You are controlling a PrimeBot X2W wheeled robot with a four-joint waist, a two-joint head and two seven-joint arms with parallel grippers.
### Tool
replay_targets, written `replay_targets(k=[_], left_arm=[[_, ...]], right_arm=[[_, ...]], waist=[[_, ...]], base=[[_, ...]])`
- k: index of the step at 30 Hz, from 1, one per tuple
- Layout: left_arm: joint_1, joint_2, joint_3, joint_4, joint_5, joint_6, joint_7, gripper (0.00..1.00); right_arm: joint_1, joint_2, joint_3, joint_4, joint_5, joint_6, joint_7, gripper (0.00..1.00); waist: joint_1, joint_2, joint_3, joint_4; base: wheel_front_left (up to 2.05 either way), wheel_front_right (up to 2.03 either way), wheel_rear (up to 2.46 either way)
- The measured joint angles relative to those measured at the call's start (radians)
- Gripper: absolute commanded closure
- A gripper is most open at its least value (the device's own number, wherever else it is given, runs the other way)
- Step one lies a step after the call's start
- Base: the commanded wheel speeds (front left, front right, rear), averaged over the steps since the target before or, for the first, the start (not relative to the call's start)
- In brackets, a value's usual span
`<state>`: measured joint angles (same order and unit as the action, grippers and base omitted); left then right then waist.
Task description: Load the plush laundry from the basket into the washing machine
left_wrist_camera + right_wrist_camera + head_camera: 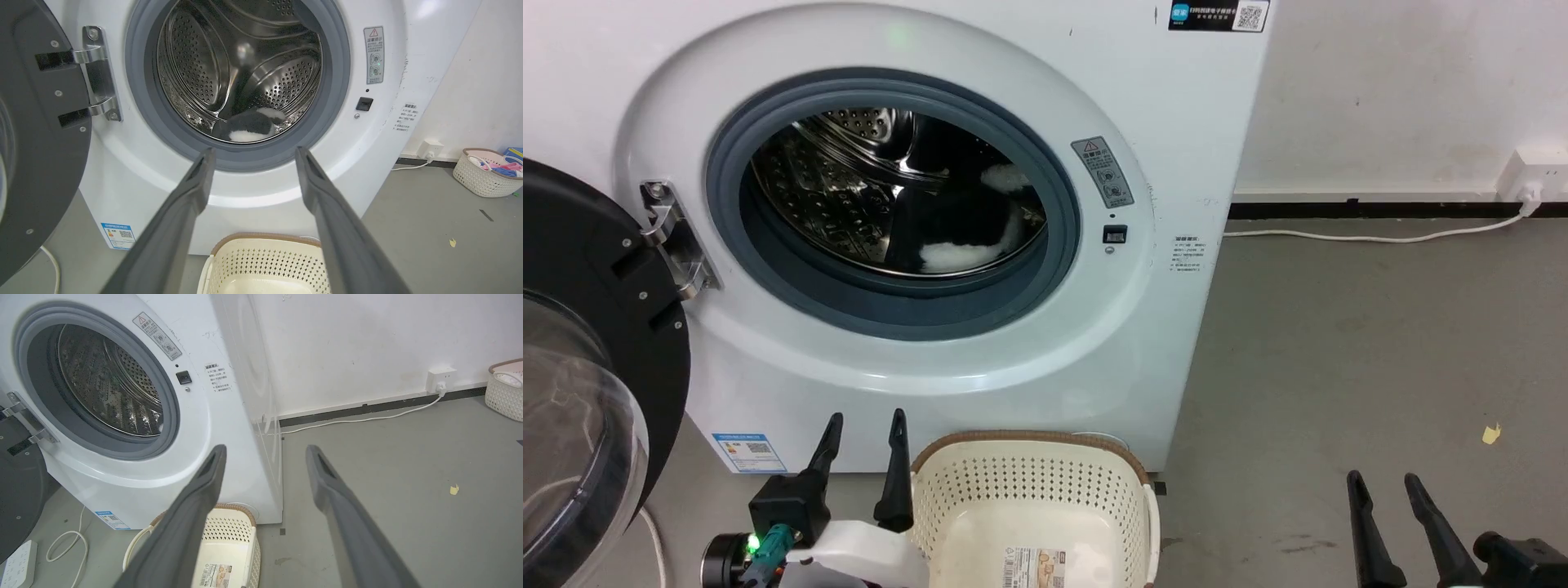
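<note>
Grey floor (1339,343) bears the washing machine (1176,122) and the basket (1029,482); a white cable (1372,238) trails.

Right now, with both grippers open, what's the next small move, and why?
Probably close both grippers where they are: the plush laundry already lies inside the washing machine, the basket looks empty, and the right gripper is open too, holding nothing.
</note>
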<state>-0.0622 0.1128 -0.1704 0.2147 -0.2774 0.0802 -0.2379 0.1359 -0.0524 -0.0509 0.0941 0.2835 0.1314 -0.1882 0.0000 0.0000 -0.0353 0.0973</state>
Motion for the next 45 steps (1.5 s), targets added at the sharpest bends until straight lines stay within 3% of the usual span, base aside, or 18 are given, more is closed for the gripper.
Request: replay_targets(k=[41, 42, 45], left_arm=[[0.000, -0.006, -0.008, -0.003, -0.007, 0.006, 0.000, 0.00], [0.000, -0.006, -0.009, -0.002, -0.007, 0.006, 0.000, 1.00], [0.000, -0.005, -0.008, -0.001, -0.007, 0.006, 0.000, 1.00]], right_arm=[[-0.001, 0.000, -0.004, -0.006, 0.006, 0.000, 0.021, 0.00], [-0.001, 0.000, -0.004, -0.006, 0.007, 0.000, 0.021, 1.00], [-0.001, 0.000, -0.004, -0.005, 0.007, 0.000, 0.021, 1.00]], waist=[[0.0000, 0.0000, 0.007, -0.020], [0.0000, 0.0001, 0.007, -0.020], [0.0000, 0.0000, 0.007, -0.021]], base=[[0.00, 0.00, 0.00], [0.00, 0.00, 0.00], [0.00, 0.00, 0.00]])
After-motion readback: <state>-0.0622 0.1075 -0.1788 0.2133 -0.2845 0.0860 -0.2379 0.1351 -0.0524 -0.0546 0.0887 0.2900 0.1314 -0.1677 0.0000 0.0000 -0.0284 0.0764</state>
